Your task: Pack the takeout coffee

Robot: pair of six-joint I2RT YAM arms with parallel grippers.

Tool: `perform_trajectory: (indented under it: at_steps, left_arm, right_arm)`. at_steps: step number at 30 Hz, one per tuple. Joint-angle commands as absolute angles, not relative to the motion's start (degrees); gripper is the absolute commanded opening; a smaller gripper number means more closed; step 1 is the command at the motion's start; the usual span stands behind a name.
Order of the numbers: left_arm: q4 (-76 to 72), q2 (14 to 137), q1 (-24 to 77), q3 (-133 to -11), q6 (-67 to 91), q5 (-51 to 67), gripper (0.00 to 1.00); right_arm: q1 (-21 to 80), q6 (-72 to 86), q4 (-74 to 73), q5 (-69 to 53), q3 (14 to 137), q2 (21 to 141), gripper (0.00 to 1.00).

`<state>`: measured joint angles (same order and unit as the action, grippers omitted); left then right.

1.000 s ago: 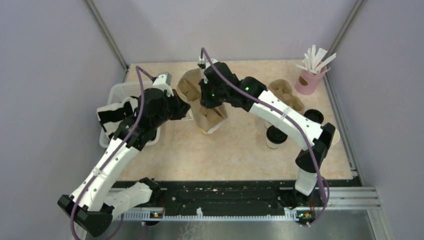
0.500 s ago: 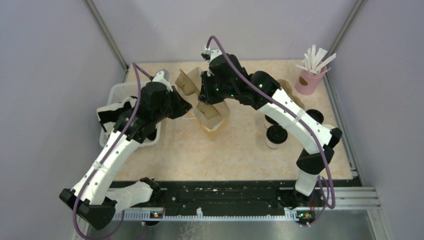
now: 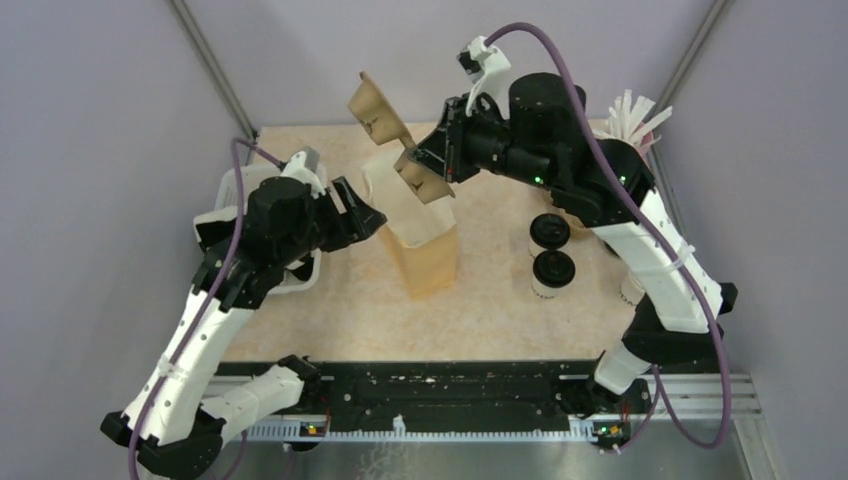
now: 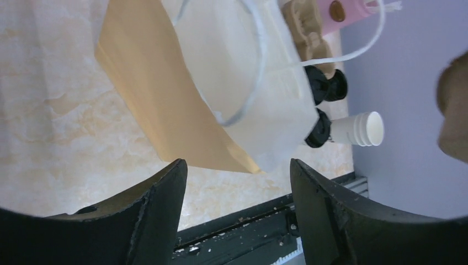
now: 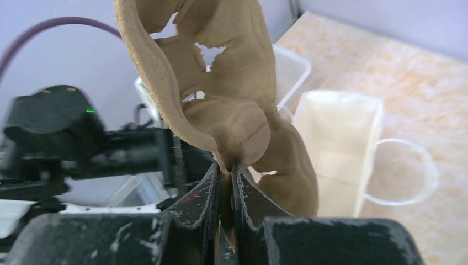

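Two takeout coffee cups [image 3: 549, 231] [image 3: 553, 270], white with black lids, stand right of the upright brown paper bag [image 3: 428, 258]. Their lids [image 4: 320, 130] also show in the left wrist view past the bag [image 4: 165, 105]. My right gripper [image 3: 440, 165] [image 5: 225, 168] is shut on a brown pulp cup carrier [image 3: 378, 112] [image 5: 221, 83], held in the air above the bag's open top [image 5: 342, 138]. My left gripper [image 3: 362, 213] [image 4: 237, 165] is open just left of the bag, with nothing between its fingers.
A white plastic basket [image 3: 232, 190] [image 5: 291, 65] sits at the left under the left arm. A pink cup with wrapped straws [image 3: 632, 112] stands back right. A lidless white paper cup stack [image 4: 361, 128] and a second pulp carrier [image 4: 306, 27] lie beyond the coffees.
The left gripper opened and let go of the bag, drawing back left. The right gripper rose with the carrier from bag level to well above it. The bag now stands upright.
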<state>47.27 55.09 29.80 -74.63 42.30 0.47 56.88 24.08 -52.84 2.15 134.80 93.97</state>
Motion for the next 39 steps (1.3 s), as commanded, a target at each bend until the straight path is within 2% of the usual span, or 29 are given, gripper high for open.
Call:
perform_trajectory:
  at_steps: [1,6,9,14,17,21,30,33,36,39]
  left_arm:
    - [48.0,50.5,29.8,-82.5,39.0,3.8,0.76]
    - [41.2,52.3,29.9,-91.3,42.5,6.8,0.80]
    - [39.3,53.3,29.9,-94.2,47.9,3.6,0.82]
    - [40.8,56.4,29.9,-97.2,52.4,1.5,0.84]
    - [42.2,59.2,29.8,-98.9,52.9,2.1,0.83]
    - [44.6,63.0,29.9,-101.7,51.7,4.6,0.82]
    - [45.0,62.6,29.9,-99.6,51.7,4.1,0.38]
    - [43.8,62.7,29.8,-99.0,51.3,4.1,0.27]
    - [42.3,62.5,29.9,-98.1,50.0,4.1,0.00]
    - [39.0,61.1,29.9,-94.7,45.2,3.8,0.00]
  right_arm:
    - [57.3,16.0,-50.8,6.6,136.4,90.9,0.00]
    - [57.6,-1.2,-56.4,21.0,134.0,90.1,0.00]
    - [58.9,-12.8,-53.0,28.8,126.2,87.1,0.00]
    - [64.3,-29.5,-44.2,33.6,112.5,80.4,0.00]
    - [70.0,-35.3,-39.5,38.7,107.9,78.4,0.00]
    - [72.6,-36.6,-38.8,40.3,107.9,78.2,0.00]
    - [75.1,-37.2,-38.8,41.4,106.8,78.1,0.00]
    - [76.0,-37.4,-39.0,41.6,106.4,78.1,0.00]
    - [76.1,-35.3,-40.2,43.2,106.2,78.1,0.01]
    - [75.8,-27.8,-47.1,44.3,108.1,78.0,0.41]
